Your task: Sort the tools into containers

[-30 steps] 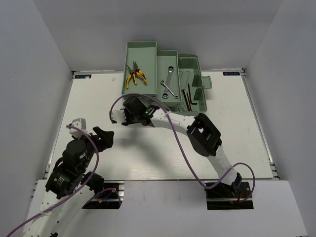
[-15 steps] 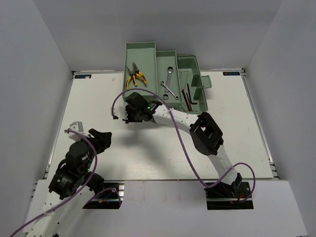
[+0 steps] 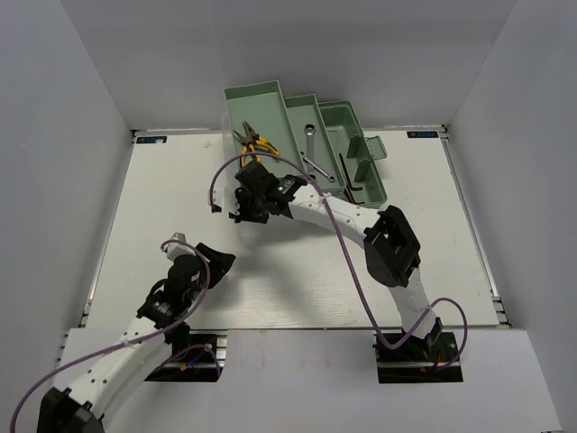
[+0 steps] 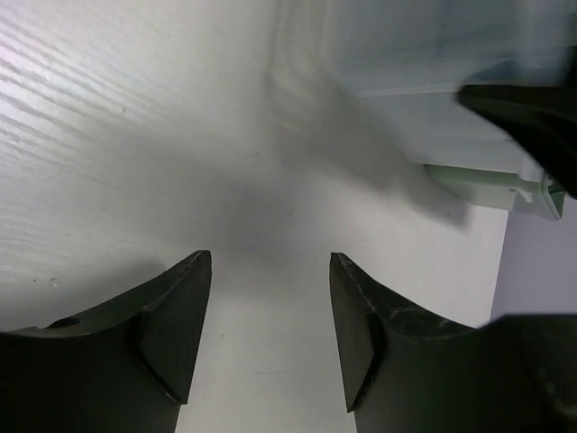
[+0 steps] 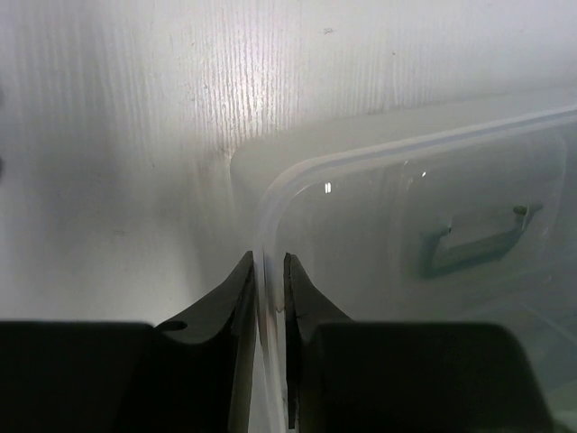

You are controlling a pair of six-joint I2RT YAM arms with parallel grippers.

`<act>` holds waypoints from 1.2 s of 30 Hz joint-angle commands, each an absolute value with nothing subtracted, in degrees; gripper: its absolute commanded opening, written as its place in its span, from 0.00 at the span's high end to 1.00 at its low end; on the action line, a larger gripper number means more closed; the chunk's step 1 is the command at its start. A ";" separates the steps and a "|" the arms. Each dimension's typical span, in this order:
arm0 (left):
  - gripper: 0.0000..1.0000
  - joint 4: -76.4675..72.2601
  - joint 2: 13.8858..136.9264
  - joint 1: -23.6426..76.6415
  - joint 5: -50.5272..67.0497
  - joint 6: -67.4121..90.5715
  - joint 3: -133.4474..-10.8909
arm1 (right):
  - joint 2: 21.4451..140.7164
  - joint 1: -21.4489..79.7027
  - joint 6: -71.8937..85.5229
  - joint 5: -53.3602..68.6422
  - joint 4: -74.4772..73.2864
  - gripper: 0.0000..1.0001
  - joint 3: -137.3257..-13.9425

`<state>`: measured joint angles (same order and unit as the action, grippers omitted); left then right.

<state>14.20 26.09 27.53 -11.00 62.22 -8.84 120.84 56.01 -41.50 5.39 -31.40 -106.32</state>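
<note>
While the mint-green toolbox (image 3: pixel 362 117) sits at the far edge of the white table (image 3: pixel 162 198), two robot arms reach over the surface from the near side.

Right gripper (image 5: pixel 268 263): its two dark fingers are pressed almost together, pinching the thin rim of the clear lid (image 5: pixel 388 180) between them. Seen from the right wrist, the rounded corner of the lid curves away just ahead of the fingertips. The rim runs straight down into the narrow gap between the fingers. A green handle (image 5: pixel 471 240) shows blurred through the plastic, to the right. From overhead, this gripper is at the front left corner of the toolbox, with its arm stretched across from the right.

Left gripper (image 4: pixel 269 271): its fingers stand well apart with only bare table between them. It holds nothing and touches nothing. From overhead it hangs over the near left part of the table, well apart from the toolbox. The left wrist view shows the box blurred at the upper right.

Inside the toolbox, stepped trays fan out. Yellow-handled pliers (image 3: pixel 255 142) lie in the left tray (image 3: pixel 257 97), partly hidden by the right arm's cable, so their number cannot be told. A silver wrench (image 3: pixel 309 144) lies in the middle tray (image 3: pixel 302 104), and dark hex keys (image 3: pixel 348 176) lie in the right-hand compartment
</note>
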 commanded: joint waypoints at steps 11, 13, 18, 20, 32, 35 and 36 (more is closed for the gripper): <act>0.89 -21.25 53.84 25.32 -11.60 71.54 -9.13 | 107.23 54.05 -37.18 9.05 -26.45 1.00 -115.40; 0.96 -21.27 58.25 24.62 -12.13 71.54 -12.11 | 106.18 53.79 -36.74 9.40 -26.80 1.00 -115.14; 0.97 -32.41 71.87 21.89 -10.99 71.54 -15.20 | 104.86 53.35 -35.51 10.89 -28.03 1.00 -113.38; 0.95 -36.01 78.64 20.31 -9.68 71.54 -18.18 | 103.98 53.00 -35.07 11.60 -28.21 1.00 -111.72; 0.94 -43.24 99.14 15.38 4.12 71.02 -41.12 | 101.51 53.17 -34.37 12.48 -29.18 1.00 -107.58; 0.94 -43.24 99.66 14.85 4.83 71.02 -42.28 | 100.64 53.17 -34.19 11.69 -29.97 0.51 -106.79; 0.94 -43.24 99.67 14.85 5.44 71.02 -42.28 | 100.46 53.17 -34.28 11.34 -31.28 0.43 -107.14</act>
<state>-40.29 100.42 14.90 1.98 70.96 -40.32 106.74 51.59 -33.80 10.13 -34.46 -105.93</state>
